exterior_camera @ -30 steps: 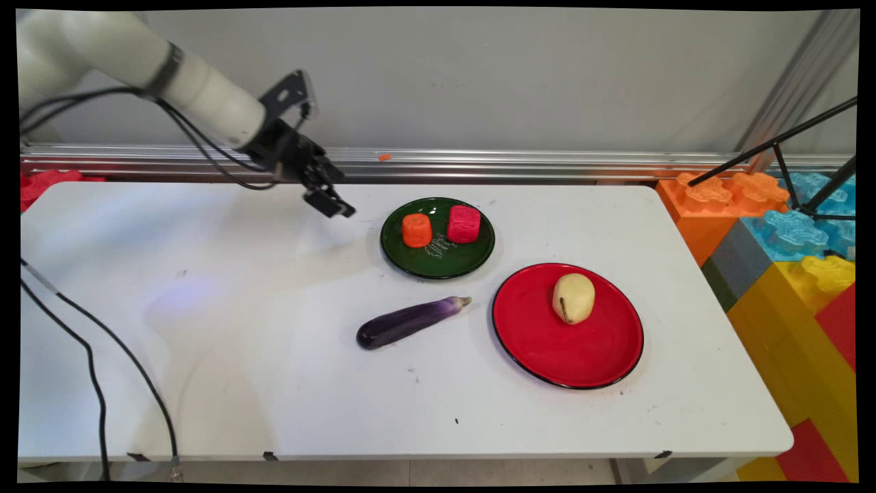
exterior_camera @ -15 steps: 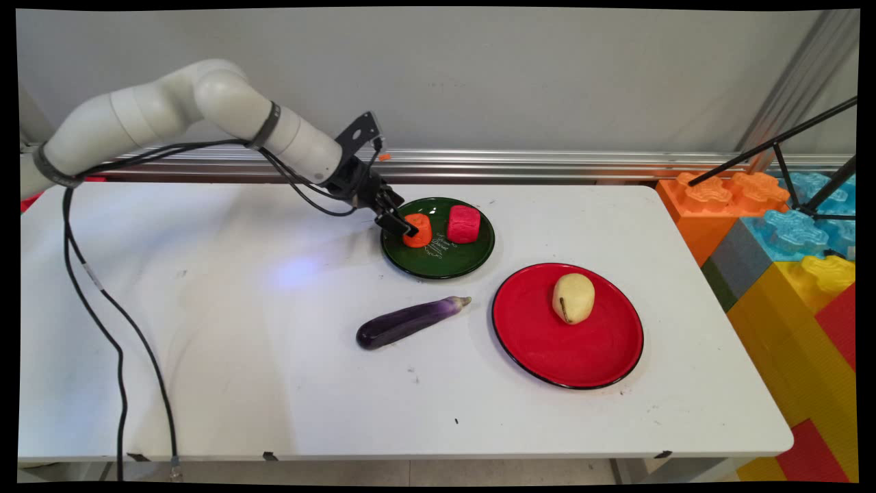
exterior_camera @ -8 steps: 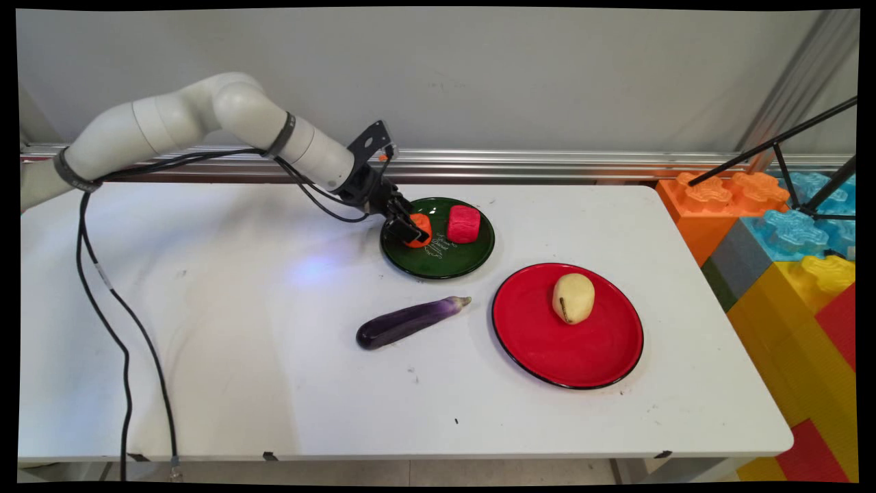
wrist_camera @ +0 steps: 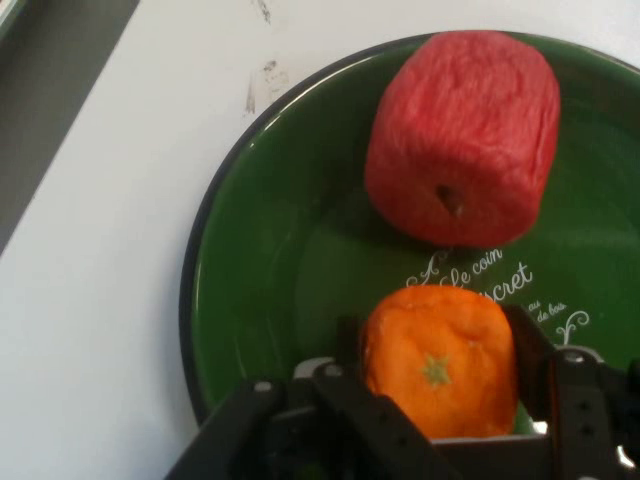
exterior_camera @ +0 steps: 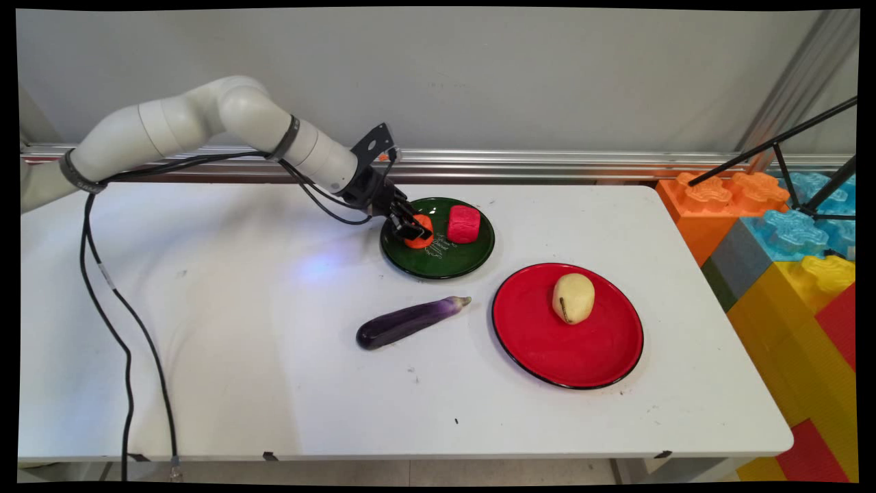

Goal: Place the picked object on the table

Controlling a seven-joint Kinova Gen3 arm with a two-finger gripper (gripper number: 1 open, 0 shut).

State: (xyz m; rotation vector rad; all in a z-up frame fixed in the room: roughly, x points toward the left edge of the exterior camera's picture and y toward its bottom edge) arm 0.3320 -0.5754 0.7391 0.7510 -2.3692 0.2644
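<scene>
A small orange fruit [exterior_camera: 419, 239] [wrist_camera: 440, 365] stands on the left part of a green plate [exterior_camera: 445, 263] [wrist_camera: 260, 260]. My gripper [exterior_camera: 413, 229] [wrist_camera: 433, 332] reaches in from the left and is shut on it, its fingers [wrist_camera: 530, 348] pressed against the fruit's two sides. The fruit rests on the plate. A red, blocky fruit [exterior_camera: 464, 223] [wrist_camera: 462, 135] stands just to its right on the same plate, apart from the gripper.
A purple eggplant [exterior_camera: 410, 322] lies on the table in front of the green plate. A red plate [exterior_camera: 568, 356] at front right holds a yellow pear [exterior_camera: 573, 298]. Large coloured blocks [exterior_camera: 787, 233] stand past the table's right edge. Black cables [exterior_camera: 123, 342] hang at left.
The arm came from the back left down to the green plate, set its fingers around the orange fruit and closed them on it. Nothing else has moved.
</scene>
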